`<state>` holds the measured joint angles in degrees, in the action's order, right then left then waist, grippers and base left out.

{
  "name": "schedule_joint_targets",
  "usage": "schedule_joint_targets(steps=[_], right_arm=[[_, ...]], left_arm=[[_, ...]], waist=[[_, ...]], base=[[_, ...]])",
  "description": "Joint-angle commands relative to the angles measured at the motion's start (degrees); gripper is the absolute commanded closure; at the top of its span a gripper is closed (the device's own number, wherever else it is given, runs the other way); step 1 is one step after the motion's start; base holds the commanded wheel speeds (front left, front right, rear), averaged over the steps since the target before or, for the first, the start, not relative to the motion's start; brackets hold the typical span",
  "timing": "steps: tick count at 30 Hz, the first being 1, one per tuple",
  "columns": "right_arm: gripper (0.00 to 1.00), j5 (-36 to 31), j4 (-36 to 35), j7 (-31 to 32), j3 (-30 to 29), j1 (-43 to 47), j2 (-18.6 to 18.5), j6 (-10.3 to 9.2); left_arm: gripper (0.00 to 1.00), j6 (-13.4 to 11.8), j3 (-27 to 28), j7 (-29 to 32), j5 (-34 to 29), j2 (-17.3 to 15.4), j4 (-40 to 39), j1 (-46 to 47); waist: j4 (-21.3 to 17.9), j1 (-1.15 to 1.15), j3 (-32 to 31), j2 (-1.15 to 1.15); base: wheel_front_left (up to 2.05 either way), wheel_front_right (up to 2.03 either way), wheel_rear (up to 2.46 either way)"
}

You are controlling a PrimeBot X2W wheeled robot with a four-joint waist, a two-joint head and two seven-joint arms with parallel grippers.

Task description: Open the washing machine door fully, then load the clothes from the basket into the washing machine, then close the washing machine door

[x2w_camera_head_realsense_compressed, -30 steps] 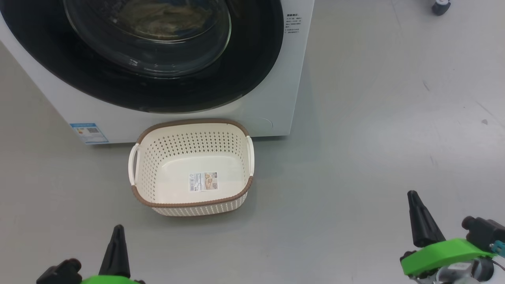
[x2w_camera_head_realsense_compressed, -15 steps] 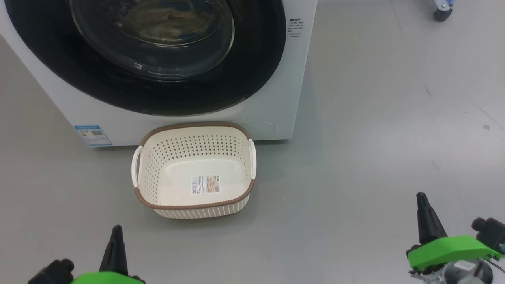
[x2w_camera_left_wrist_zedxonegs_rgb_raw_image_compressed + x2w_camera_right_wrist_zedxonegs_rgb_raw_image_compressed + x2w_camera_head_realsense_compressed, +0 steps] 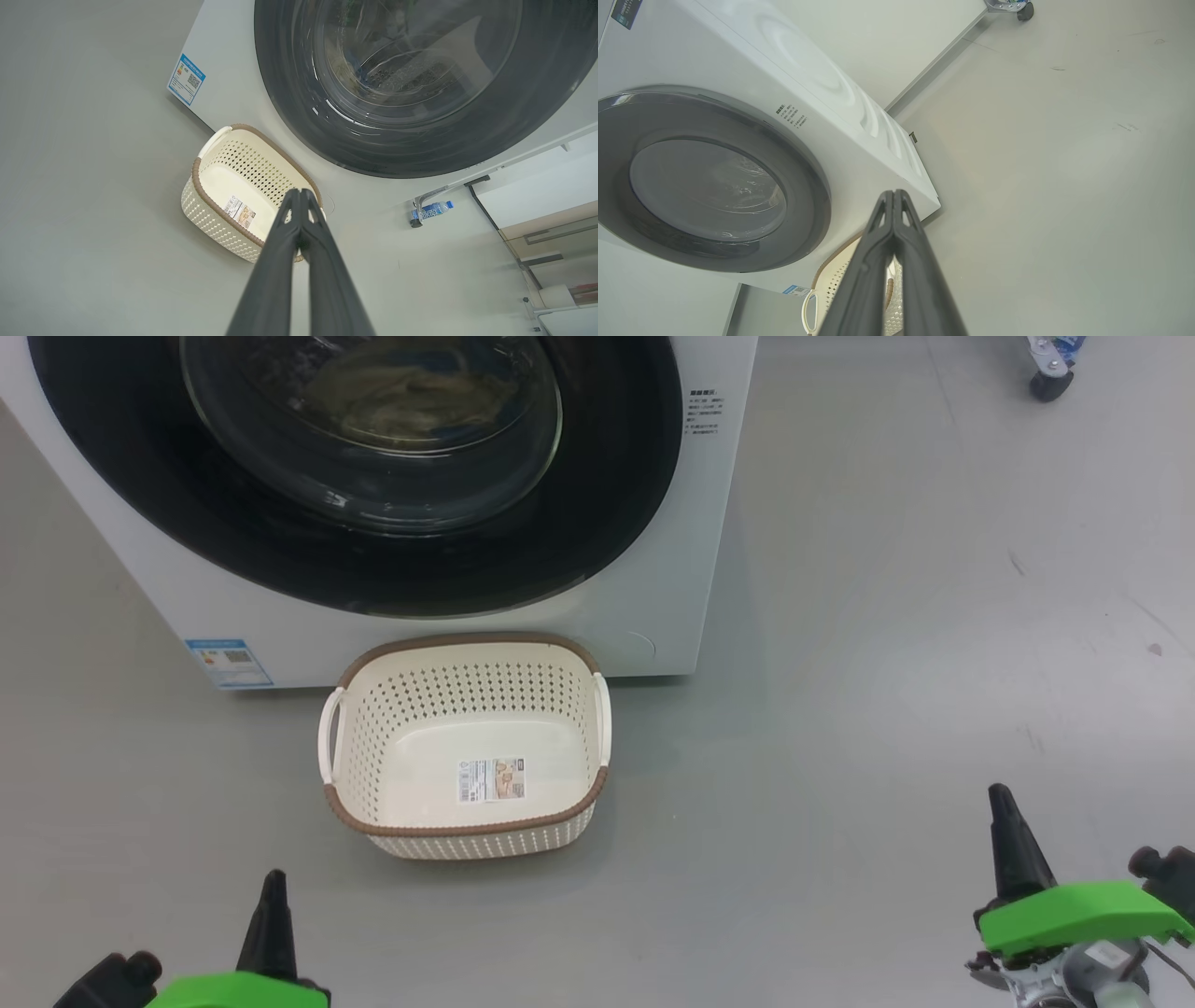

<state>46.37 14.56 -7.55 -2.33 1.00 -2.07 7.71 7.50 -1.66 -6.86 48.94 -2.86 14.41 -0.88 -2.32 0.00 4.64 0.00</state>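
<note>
My left end effector [image 3: 273,887] and right end effector [image 3: 1003,803] are both pressed together, gripping nothing. Ahead, between them, the basket [image 3: 467,828] holds just its label sticker [image 3: 491,780]. Beyond it stands the washing machine [image 3: 677,569], the washing machine door [image 3: 621,495] closed and the yellowish clothes [image 3: 401,392] behind its glass.

You're working in what looks like a robot test room or lab rather than a home laundry. Ahead of your left claw [image 3: 299,193], a white washing machine [image 3: 224,70] stands straight on a smooth, bare-looking grey floor [image 3: 84,186]. It has a blue energy label [image 3: 187,79] on its front and a cream basket [image 3: 210,219] set just before it. To the right of that claw's tips, a water bottle [image 3: 432,210] sits by a metal frame foot [image 3: 420,205]. Far beyond your right claw [image 3: 893,193], a caster wheel [image 3: 1024,10] rests near a plain white wall [image 3: 901,32].
</note>
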Motion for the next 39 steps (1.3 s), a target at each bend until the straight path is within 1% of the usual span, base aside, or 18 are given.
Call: schedule_joint_targets(steps=[1,39], right_arm=[[1.0,2.06,-1.5,0.38,0.01,-2.81,-1.59,-0.1],[1.0,27.05,-1.06,6.73,-0.91,-5.07,-2.15,-0.16]], left_arm=[[1.0,0.0,1.51,0.49,1.81,-1.06,-1.53,2.73],[1.0,-0.01,4.02,6.59,25.34,-1.31,-0.95,4.99]], waist=[[0.06,0.0,-0.11,0.0],[1.29,0.0,-2.48,0.0]], base=[[0.0,0.0,0.0],[0.0,0.0,0.0]])
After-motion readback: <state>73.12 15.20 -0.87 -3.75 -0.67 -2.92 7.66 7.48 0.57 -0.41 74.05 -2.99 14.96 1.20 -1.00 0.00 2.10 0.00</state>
